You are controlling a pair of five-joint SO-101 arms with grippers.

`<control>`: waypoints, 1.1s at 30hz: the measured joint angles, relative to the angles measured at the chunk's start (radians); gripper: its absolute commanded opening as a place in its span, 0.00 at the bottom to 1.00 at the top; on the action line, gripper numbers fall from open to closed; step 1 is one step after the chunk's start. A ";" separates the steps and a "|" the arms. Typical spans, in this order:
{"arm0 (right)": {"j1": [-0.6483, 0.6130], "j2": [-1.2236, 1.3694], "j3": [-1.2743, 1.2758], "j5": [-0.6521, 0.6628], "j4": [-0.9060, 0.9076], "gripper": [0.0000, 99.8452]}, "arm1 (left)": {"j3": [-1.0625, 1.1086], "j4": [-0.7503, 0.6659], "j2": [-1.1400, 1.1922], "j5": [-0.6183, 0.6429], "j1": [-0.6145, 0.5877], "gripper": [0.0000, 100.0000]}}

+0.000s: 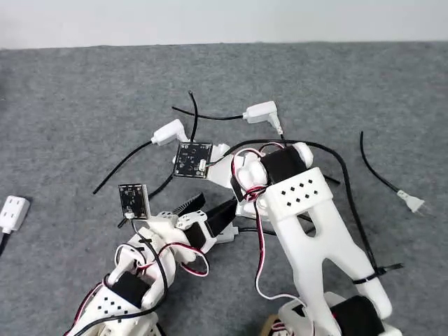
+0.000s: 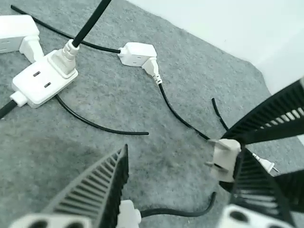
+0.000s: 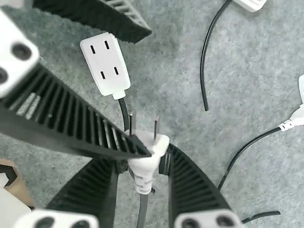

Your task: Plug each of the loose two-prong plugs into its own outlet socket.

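Since the outlet socket (image 3: 104, 62) would likely slide when pushed, my left gripper (image 2: 175, 152) is open astride it, one jaw on each side; contact not discernible. Socket: white, flat on the grey mat (image 3: 247, 61), slot face up, black cord (image 3: 122, 107) leaving one end. Just beside that end of the socket, my right gripper (image 3: 145, 157) is clamped on the white two-prong plug (image 3: 151, 142), held by the body so both bare prongs (image 3: 156, 124) point free toward the socket. Not yet inserted.

There are two arms (image 1: 133, 283) (image 1: 315, 231), three white outlet sockets (image 1: 170, 131) (image 1: 260, 112) (image 1: 12, 212) lying in the open, and two unplugged two-prong plugs (image 1: 414, 204) (image 3: 147, 152).
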 measured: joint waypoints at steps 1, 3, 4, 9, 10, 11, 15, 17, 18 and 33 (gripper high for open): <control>0.000 0.000 -0.006 0.000 0.008 0.01 | -0.002 0.000 0.000 0.000 0.000 0.33; 0.000 0.000 -0.014 0.000 0.015 0.01 | -0.002 -0.005 0.000 0.000 0.000 0.33; 0.000 0.000 -0.014 0.000 0.020 0.01 | -0.002 -0.005 0.000 0.000 0.000 0.33; 0.002 0.000 -0.014 -0.003 0.040 0.01 | -0.002 -0.003 0.000 0.000 0.002 0.33; 0.002 0.000 -0.014 -0.003 0.043 0.01 | -0.002 -0.003 0.000 0.000 0.002 0.33; 0.002 0.000 -0.014 -0.003 0.046 0.01 | -0.002 -0.003 0.000 0.000 0.002 0.33; 0.002 0.000 -0.023 -0.003 0.048 0.01 | -0.002 -0.003 0.000 0.000 0.002 0.33; 0.002 0.000 -0.051 -0.003 0.069 0.01 | -0.003 -0.008 -0.002 0.000 0.002 0.33; 0.002 0.002 -0.071 -0.003 0.083 0.01 | -0.005 -0.008 -0.002 0.000 0.002 0.33; 0.003 0.002 -0.184 -0.002 0.163 0.01 | -0.015 -0.009 -0.005 0.000 -0.005 0.33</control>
